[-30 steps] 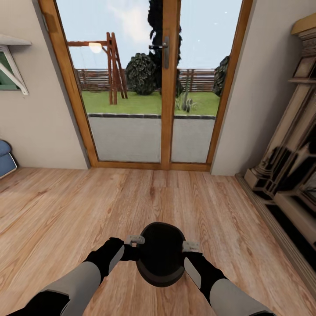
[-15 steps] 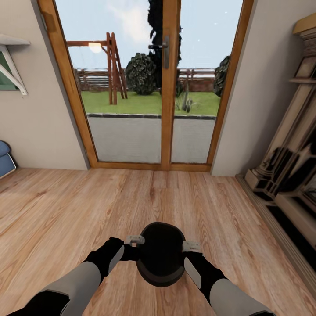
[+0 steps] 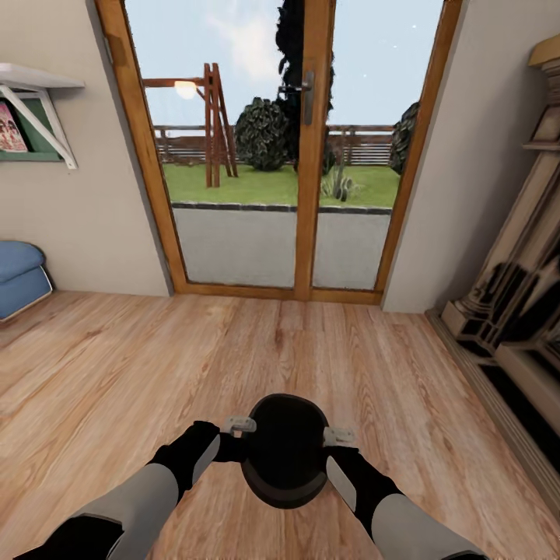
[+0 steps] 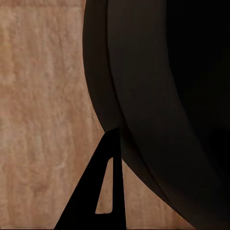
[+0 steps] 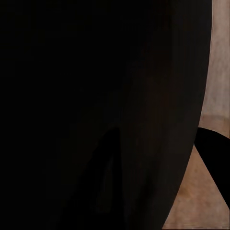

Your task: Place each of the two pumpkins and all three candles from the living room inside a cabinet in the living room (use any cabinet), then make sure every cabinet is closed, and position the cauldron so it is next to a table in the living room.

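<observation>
Both tools hold the cauldron (image 3: 285, 451) between them, low in front of the trunk: the left tool (image 3: 237, 437) sits against its left rim and the right tool (image 3: 336, 445) against its right rim, each clamped on the pot's wall as far as the head view shows. In the left wrist view one dark finger (image 4: 103, 191) lies just beside the curved black wall (image 4: 143, 110); the right wrist view is mostly that same wall, close up. The arms mirror each other, forearms angled inward, elbows wide, and their pose against the pot matches a second ago.

What has changed is the view: the whole picture has slid to the right, so the camera has turned left while the load stayed put. More of the blue cushion (image 3: 19, 276) and the wall shelf (image 3: 35, 78) on the left wall now shows.

Beyond the pot lies bare wood floor (image 3: 233, 358), then the glazed garden doors (image 3: 299, 148), with a pale carved fireplace surround (image 3: 521, 257) at the right. I judge the robot is swinging round toward the tabletop, the cauldron's placing not yet done.
</observation>
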Available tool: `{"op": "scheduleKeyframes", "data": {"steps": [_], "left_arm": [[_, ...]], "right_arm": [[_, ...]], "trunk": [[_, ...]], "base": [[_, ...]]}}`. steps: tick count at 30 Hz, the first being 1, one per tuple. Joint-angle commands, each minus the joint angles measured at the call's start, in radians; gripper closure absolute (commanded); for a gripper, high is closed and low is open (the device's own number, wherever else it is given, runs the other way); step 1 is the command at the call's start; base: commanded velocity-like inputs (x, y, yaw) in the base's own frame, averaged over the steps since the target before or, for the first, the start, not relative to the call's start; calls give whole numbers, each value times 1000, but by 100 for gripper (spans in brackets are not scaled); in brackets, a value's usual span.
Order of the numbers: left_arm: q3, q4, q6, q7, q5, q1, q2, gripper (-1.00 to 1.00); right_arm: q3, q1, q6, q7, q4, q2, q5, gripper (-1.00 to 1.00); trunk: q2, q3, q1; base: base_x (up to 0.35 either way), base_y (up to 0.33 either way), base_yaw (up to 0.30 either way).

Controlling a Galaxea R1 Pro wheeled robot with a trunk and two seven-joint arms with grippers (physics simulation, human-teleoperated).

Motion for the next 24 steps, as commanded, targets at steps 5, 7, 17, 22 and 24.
{"op": "scheduleKeyframes", "data": {"steps": [5, 7, 17, 22, 24], "left_arm": [[-3, 0, 5, -1, -1, 0, 0, 100], [-3, 0, 4, -1, -1, 0, 0, 100], [-3, 0, 4, -1, -1, 0, 0, 100], [-3, 0, 3, -1, -1, 0, 0, 100], [-3, 0, 2, -1, -1, 0, 0, 100]], "right_arm": [[7, -1, 3, -6, -12, 0, -9, 100], [7, -1, 3, -6, -12, 0, -9, 100], [7, -1, 4, -5, -12, 0, -10, 100], [7, -1, 4, -5, -12, 0, -9, 100], [7, -1, 4, -5, -12, 0, -10, 100]], "trunk": [[-1, 0, -1], [-1, 0, -1], [-1, 0, -1], [-1, 0, -1], [-1, 0, -1]], "base": [[-208, 0, 38], [-184, 0, 73], [-48, 0, 230], [-3, 0, 283], [-1, 0, 286]]}}
